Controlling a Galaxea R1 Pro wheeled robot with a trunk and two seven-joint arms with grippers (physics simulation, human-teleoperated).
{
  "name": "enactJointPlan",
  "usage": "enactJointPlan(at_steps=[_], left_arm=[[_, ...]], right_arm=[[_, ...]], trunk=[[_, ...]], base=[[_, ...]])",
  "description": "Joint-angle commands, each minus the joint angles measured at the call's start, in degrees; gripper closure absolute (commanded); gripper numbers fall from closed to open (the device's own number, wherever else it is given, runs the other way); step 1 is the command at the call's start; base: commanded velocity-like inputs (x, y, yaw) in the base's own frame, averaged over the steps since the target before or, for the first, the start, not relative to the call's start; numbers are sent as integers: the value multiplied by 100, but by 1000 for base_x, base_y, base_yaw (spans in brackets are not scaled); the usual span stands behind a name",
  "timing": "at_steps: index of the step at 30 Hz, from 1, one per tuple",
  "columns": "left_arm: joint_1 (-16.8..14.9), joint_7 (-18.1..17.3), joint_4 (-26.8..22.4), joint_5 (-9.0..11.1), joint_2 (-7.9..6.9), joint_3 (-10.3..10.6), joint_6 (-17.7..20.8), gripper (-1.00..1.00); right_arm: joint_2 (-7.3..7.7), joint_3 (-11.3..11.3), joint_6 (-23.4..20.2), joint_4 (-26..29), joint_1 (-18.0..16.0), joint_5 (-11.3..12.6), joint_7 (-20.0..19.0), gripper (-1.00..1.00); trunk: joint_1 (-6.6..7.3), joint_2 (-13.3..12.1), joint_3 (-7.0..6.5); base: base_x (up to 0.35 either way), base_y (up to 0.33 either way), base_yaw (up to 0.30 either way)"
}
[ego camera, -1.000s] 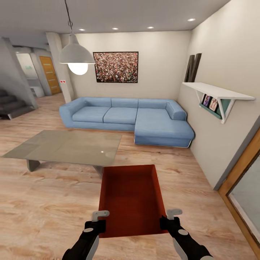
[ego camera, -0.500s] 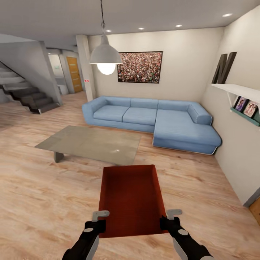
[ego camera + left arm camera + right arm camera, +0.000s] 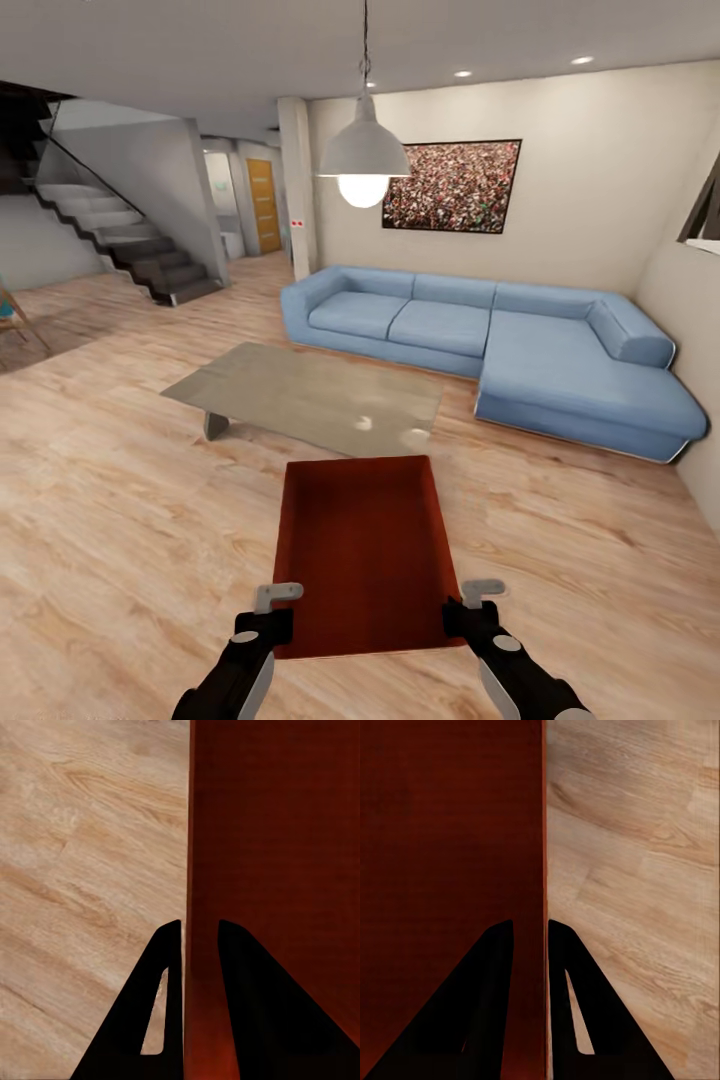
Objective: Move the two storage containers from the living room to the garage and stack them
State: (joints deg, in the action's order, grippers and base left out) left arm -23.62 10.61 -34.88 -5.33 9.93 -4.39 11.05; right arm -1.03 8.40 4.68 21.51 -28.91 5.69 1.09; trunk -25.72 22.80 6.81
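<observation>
While both grippers (left (image 3: 277, 610), right (image 3: 468, 605)) clamp it, container (image 3: 362, 548) hangs level.

Both arms reach forward, low and level. The left gripper (image 3: 277, 606) pinches the near left wall of the storage container (image 3: 360, 550); the right gripper (image 3: 466, 600) pinches its near right wall, fingers straddling each rim.

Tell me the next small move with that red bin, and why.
Probably keep carrying and steer toward the open passage by the stairs. Each claw, left and right, pinches a side wall of the storage container, held level over wood-plank floor. The coffee table sits just ahead, so going straight risks a bump.
</observation>
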Motion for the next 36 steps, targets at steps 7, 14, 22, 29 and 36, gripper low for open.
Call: enactJointPlan(at_steps=[7,14,22,29,36], left_arm=[[-3,11,-20,-100,6,17,37,100],[-3,11,-19,-100,6,17,38,100],[-4,11,-22,-100,6,17,38,100],[-4,11,-20,-100,6,17,37,100],[-5,11,-19,-100,6,17,38,100]], right_arm=[[42,30,21,-24,-9,82,14,100],[42,30,24,-25,-9,82,18,100],[42,28,24,-24,-9,82,15,100],[42,29,33,-24,-9,82,14,100],[42,29,26,-24,-9,82,14,100]], trunk=[[-6,12,18],[-6,12,35],[-6,12,57],[-6,12,75],[-6,12,94]], base=[[265,207,294],[265,207,295],[265,206,295],[266,205,295],[273,203,295]])
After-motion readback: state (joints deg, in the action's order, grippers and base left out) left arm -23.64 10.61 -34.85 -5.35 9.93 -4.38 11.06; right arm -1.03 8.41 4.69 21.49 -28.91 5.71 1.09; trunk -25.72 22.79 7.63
